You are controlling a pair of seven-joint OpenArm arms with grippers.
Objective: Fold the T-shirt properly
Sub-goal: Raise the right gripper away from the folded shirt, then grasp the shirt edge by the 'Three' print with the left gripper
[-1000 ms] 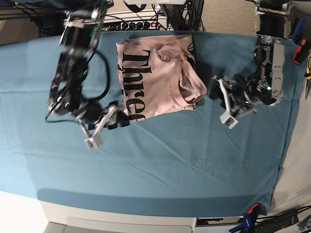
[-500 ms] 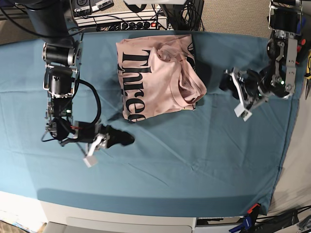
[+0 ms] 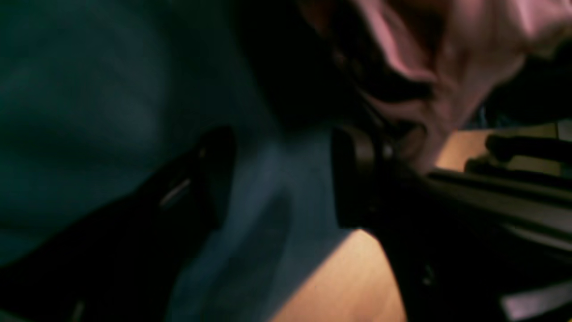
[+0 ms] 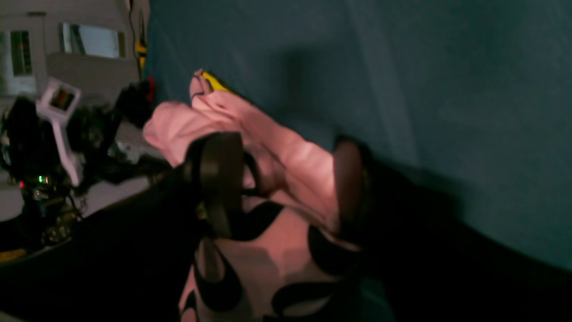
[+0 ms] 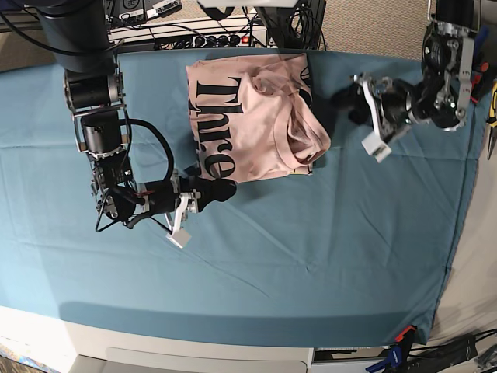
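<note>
The T-shirt point(image 5: 252, 116) is lying folded into a rough, lumpy rectangle on the teal cloth point(image 5: 311, 233) covering the worktop, its black lettering point(image 5: 213, 116) facing up and a rumpled bundle of pink fabric bulging along the side turned toward the left gripper point(image 5: 347, 101). The right gripper point(image 5: 224, 189) is sitting at the lettered corner of the shirt, its tips just meeting that corner in the base view; in the right wrist view its two dark fingers point(image 4: 219, 179) are standing apart with pink printed fabric showing between and beyond them, so it is released, and whether the pads are actually touching the cloth I cannot tell. The left gripper is hanging a little apart from the bulging side of the shirt, with a strip of bare teal cloth lying between it and the fabric. In the blurred left wrist view its fingers point(image 3: 357, 174) are spread wide with only teal cloth between them, and the pink folds are lying ahead of and beyond one finger, so it is released and grasping nothing.
</note>
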